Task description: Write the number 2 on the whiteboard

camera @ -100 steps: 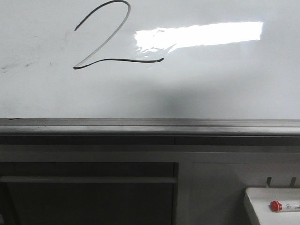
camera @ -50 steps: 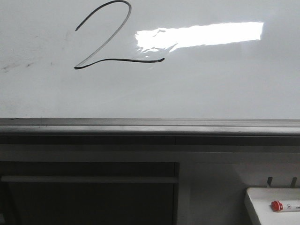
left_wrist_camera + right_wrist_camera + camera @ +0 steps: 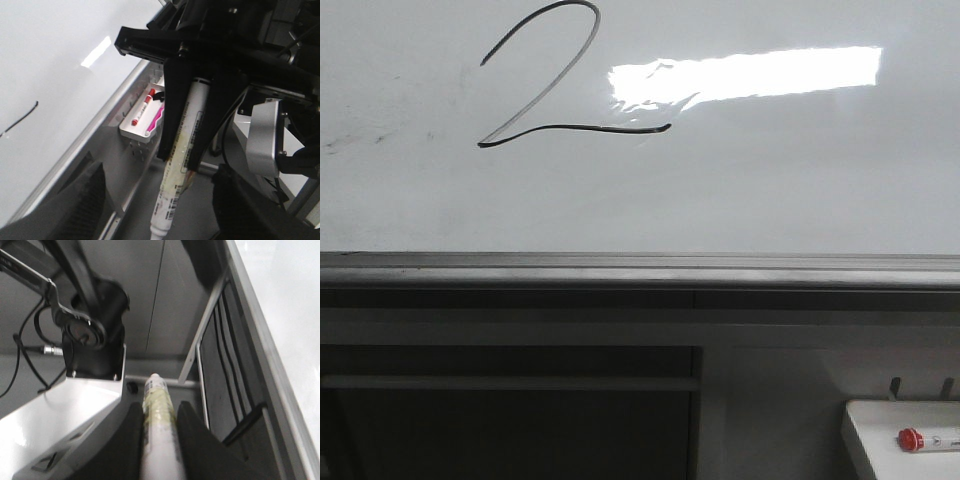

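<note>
**Digit 2 on the whiteboard, arms out of the front view**

Glossy grey-white whiteboard (image 3: 740, 190) fills the upper half of the front view, with a bright rectangular reflection (image 3: 745, 76) at about 1 o'clock from centre. The number 2 (image 3: 555, 85) sits at about 11 o'clock, a thin black line with a curved top touching the upper edge and a wavy base stroke ending just below the reflection's left end. Faint grey smudges (image 3: 355, 140) lie at 9 o'clock of the digit. A grey rail (image 3: 640, 270) runs along the board's lower edge. At 5 o'clock a white tray (image 3: 870, 440) holds a red-capped marker (image 3: 920, 439). Neither arm appears here.

From the left wrist view, the board (image 3: 45, 60) slants away with a short piece of black line (image 3: 22, 117) on it. The same tray (image 3: 140, 131) hangs below the rail, holding the red-capped marker (image 3: 142, 111) and something pink. The left gripper (image 3: 187, 150) is open by a white marker (image 3: 175, 190) held between the right gripper's dark fingers, tip well apart from the board.

From the right wrist view, the right gripper (image 3: 157, 440) is closed on a pale cylinder, a marker by its look (image 3: 157, 410), between black pads (image 3: 131, 440). The board edge (image 3: 290, 315) runs beside it, not touching.
</note>
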### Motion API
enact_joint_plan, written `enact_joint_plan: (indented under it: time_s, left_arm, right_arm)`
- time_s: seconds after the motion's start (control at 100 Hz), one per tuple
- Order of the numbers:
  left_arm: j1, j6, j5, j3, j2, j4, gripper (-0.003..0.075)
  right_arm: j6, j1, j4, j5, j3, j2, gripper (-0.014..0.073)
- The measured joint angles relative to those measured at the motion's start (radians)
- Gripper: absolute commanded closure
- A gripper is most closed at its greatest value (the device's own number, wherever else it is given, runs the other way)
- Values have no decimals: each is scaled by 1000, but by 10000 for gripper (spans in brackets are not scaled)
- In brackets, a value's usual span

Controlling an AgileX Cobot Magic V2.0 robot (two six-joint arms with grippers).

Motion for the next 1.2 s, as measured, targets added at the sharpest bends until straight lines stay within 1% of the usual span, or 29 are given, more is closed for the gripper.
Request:
enact_joint_plan:
  time_s: [0.16, 0.25, 0.47, 0.71, 0.88, 0.95, 1.08, 1.2]
  left_arm:
    - [0, 2, 24, 0, 53, -3, 300]
    - [0, 11, 26, 0, 70, 12, 300]
    - [0, 24, 10, 0, 83, 51, 301]
    - [0, 24, -40, 0, 83, 56, 302]
    - [0, 24, -51, 0, 83, 56, 304]
    - [0, 24, -54, 0, 83, 56, 334]
    - [0, 24, -52, 0, 83, 60, 440]
    - [0, 24, -30, -4, 93, 57, 492]
  right_arm:
    - [-4, 10, 0, -95, -2, 9, 654]
    - [-6, 10, 0, -115, -22, 10, 655]
    - [-7, 11, 0, -115, -82, 10, 655]
    - [-7, 11, 0, -76, -82, 17, 655]
    - [-7, 11, 0, -69, -82, 17, 655]
    - [-7, 11, 0, -69, -82, 17, 655]
    - [-9, 11, -1, -69, -82, 17, 655]
    - [-9, 11, -6, -69, -82, 19, 655]
